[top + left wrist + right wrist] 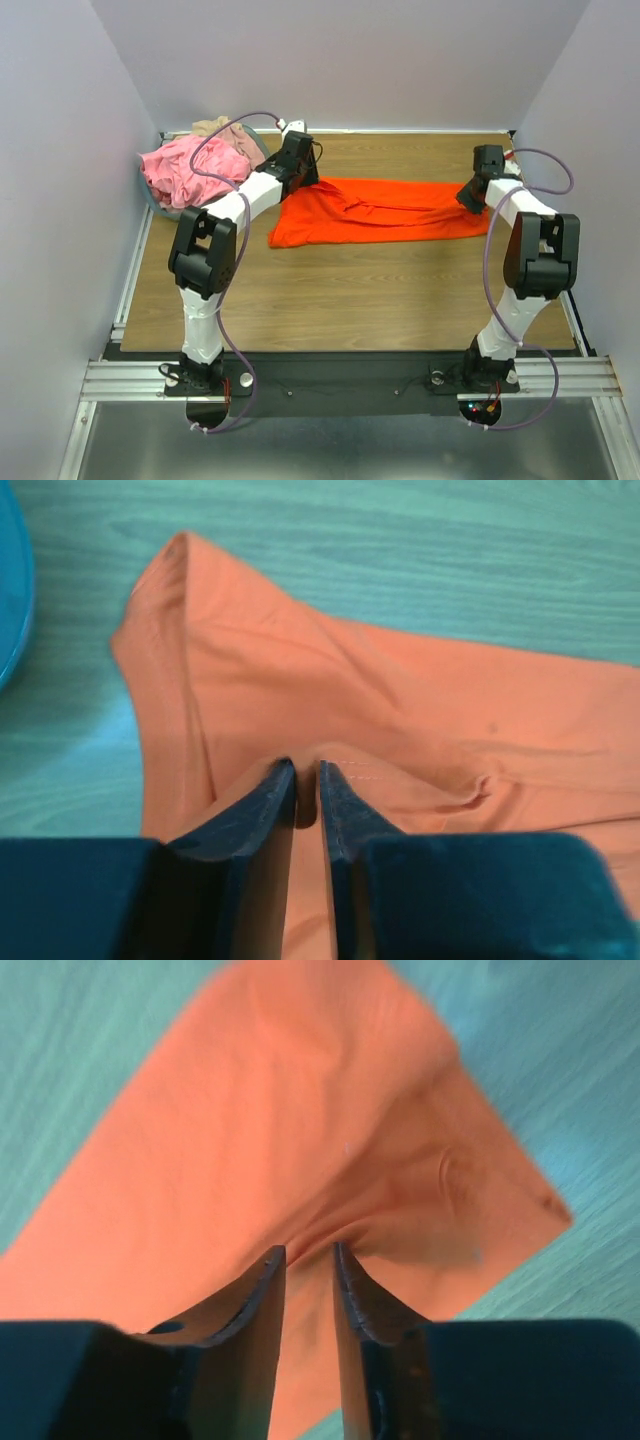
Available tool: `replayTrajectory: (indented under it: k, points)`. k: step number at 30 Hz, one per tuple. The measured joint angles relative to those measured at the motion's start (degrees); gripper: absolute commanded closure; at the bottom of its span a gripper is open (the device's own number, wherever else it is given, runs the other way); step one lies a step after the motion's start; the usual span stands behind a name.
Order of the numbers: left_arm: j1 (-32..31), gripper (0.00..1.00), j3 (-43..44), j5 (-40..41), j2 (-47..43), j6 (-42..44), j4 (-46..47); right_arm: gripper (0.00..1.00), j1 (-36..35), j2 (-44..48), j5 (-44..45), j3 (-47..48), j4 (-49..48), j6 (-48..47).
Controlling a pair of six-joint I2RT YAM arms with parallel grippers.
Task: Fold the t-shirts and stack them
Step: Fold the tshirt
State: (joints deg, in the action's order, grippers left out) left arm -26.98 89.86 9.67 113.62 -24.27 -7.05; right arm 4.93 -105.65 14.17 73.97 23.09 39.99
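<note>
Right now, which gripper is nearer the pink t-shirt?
Left. The left gripper is letting go of the orange t-shirt near the pink t-shirt; the right gripper is opening over its opposite end.

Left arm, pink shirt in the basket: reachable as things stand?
Probably yes. The left gripper is already letting go of the orange shirt. The pink shirt lies close on its left in the basket, with nothing between.
</note>
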Motion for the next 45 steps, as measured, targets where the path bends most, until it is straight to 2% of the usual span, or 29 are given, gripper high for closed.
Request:
replayTrajectory:
  k: [1,2,3,4,6,12,16,20,25,29,35,36,37,39,40,41,45]
  points:
    - [0.0,0.42,0.8,-0.2,0.4,0.7,0.3,0.54,0.0,-0.5,0.9,1.1,0.3,-0.6]
    - [0.0,0.38,1.3,-0.3,0.7,0.9,0.4,0.51,0.1,-1.1,2.0,2.7,0.5,-1.3]
    - [0.0,0.25,1.9,-0.3,1.0,1.2,0.7,0.47,0.2,-1.8,3.2,4.3,0.7,-2.0]
    - [0.0,0.20,2.2,-0.4,1.1,1.7,1.0,0.39,0.3,-2.3,4.3,5.5,0.9,-2.9]
    - [0.0,0.15,2.4,-0.4,1.2,1.7,1.1,0.35,0.4,-2.8,6.1,7.7,1.0,-5.0]
    - [0.0,0.12,2.1,-0.4,1.0,1.2,1.2,0.32,0.4,-1.4,8.3,7.5,1.5,-9.0]
    - [0.0,0.12,-2.6,-1.8,-1.9,-0.4,2.3,0.36,0.4,1.6,7.7,3.0,2.3,-11.6]
    - [0.0,0.12,-10.5,-3.4,-6.7,-3.0,4.7,0.44,0.5,3.0,6.1,-0.8,2.6,-14.9]
    - [0.0,0.12,-16.2,-5.9,-7.8,-5.3,8.3,0.55,0.7,3.1,4.7,-2.7,3.8,-17.9]
    - [0.0,0.12,-17.2,-7.3,-7.1,-6.5,8.9,0.61,0.7,0.8,4.3,-0.5,3.8,-19.2]
    - [0.0,0.12,-17.8,-7.7,-6.0,-7.6,11.1,0.62,0.7,-4.4,4.2,2.1,3.5,-20.0]
    - [0.0,0.12,-18.2,-7.7,-5.9,-7.8,11.4,0.66,0.7,-4.7,4.3,2.1,3.6,-20.2]
    - [0.0,0.12,-18.5,-7.7,-5.8,-7.9,11.6,0.77,0.7,-4.8,4.4,2.1,3.8,-20.4]
    - [0.0,0.12,-19.3,-7.7,-5.5,-8.2,11.9,0.88,0.7,-4.8,5.0,2.1,3.9,-20.5]
    - [0.0,0.12,-19.5,-7.7,-5.3,-8.2,11.9,0.97,0.7,-4.8,5.5,2.2,4.0,-20.7]
    - [0.0,0.12,-19.8,-7.7,-5.0,-8.3,12.0,1.00,0.7,-4.8,5.9,2.3,3.9,-20.7]
    - [0.0,0.12,-20.1,-7.6,-3.9,-8.5,12.0,1.00,0.7,-4.8,7.8,2.4,4.2,-20.7]
